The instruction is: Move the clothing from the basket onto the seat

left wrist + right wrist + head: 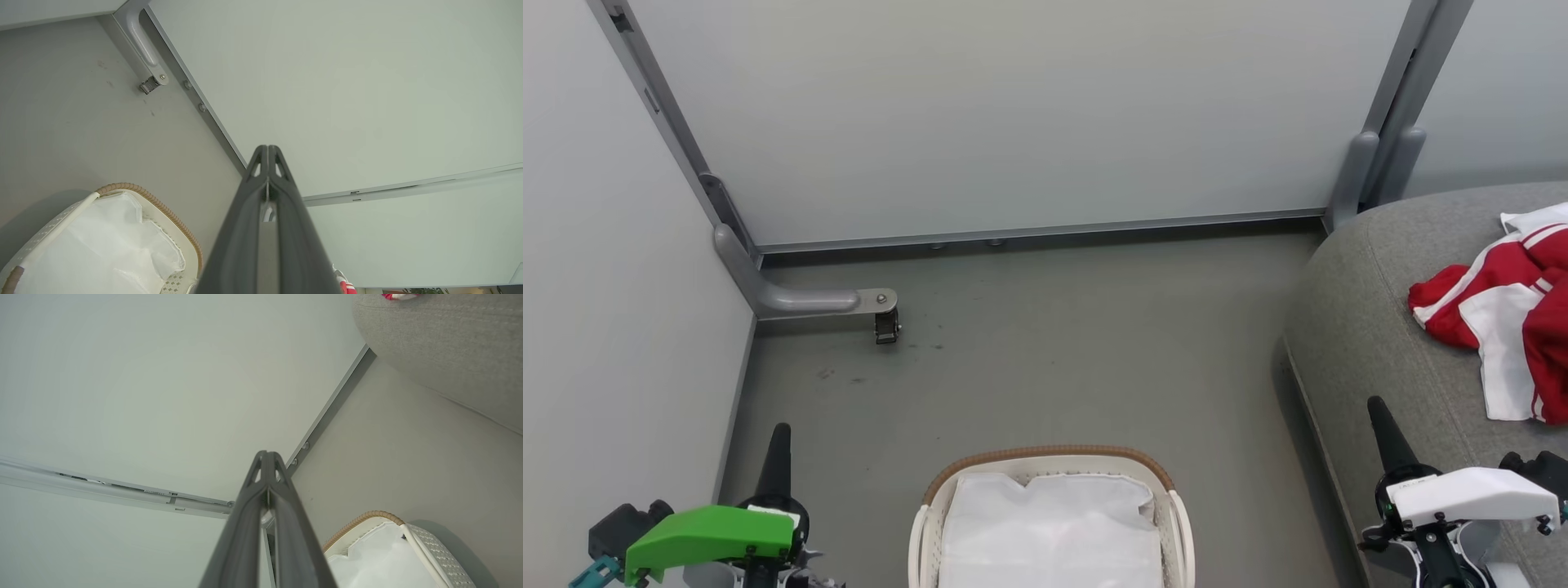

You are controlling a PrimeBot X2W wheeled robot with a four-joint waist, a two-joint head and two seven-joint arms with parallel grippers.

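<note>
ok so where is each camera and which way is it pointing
head view: on the head, looking forward and down at the floor, basket and seat with the clothing; left gripper and right gripper show at the bottom corners.
left wrist view: on the left wrist, looking along its shut fingers at the wall.
right wrist view: on the right wrist, along its shut fingers at the wall; seat at upper right.
shared: all three show the basket's brown rim.

floor (1054, 351): bare between basket (1045, 452) and back panel (1013, 122), wide passage
back-left corner: panel foot (809, 300) juts out over floor
right: seat (1372, 327) blocks; its left edge bare, clothing (1503, 318) lies further right
basket: open from above
</note>
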